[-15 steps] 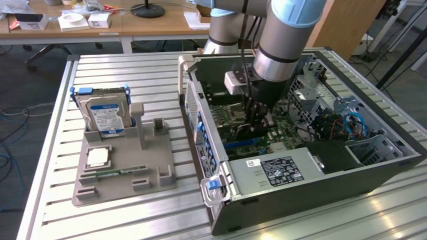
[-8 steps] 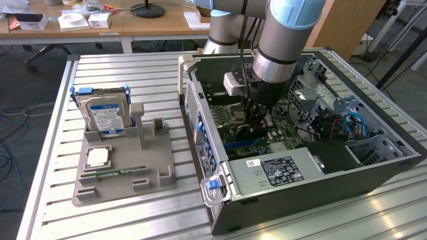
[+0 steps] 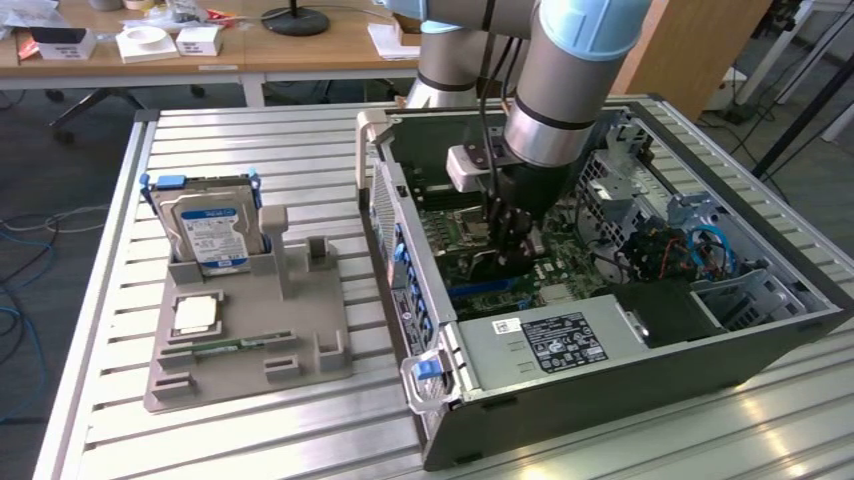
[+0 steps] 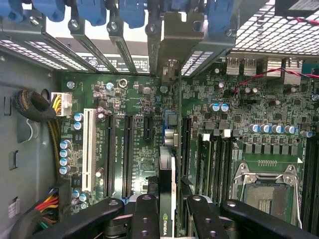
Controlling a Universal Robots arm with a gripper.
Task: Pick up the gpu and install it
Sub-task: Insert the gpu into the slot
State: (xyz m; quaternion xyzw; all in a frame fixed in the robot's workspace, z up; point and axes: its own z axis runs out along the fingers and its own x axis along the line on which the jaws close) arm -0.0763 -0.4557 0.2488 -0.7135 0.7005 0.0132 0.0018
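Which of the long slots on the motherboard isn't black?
The white slot, the outermost one, right beside the column of blue-topped capacitors; the other long slots are all black.

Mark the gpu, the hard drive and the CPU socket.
gpu (image 4: 167, 186), wrist view, on its thin edge.
hard drive (image 3: 214, 235), exterior view, on its blue label.
CPU socket (image 4: 266, 196), wrist view, on its middle.

Looks like a robotics lab or workshop: slatted aluminium table (image 3: 267, 140) carrying an opened computer case (image 3: 641, 390) and a grey parts fixture (image 3: 254, 350), with an industrial robot arm (image 3: 574, 90) reaching in from above. Behind, a wooden desk (image 3: 267, 50) with small boxes (image 3: 198, 40) and a lamp base (image 3: 295, 20); loose cables (image 3: 27, 270) on the floor.
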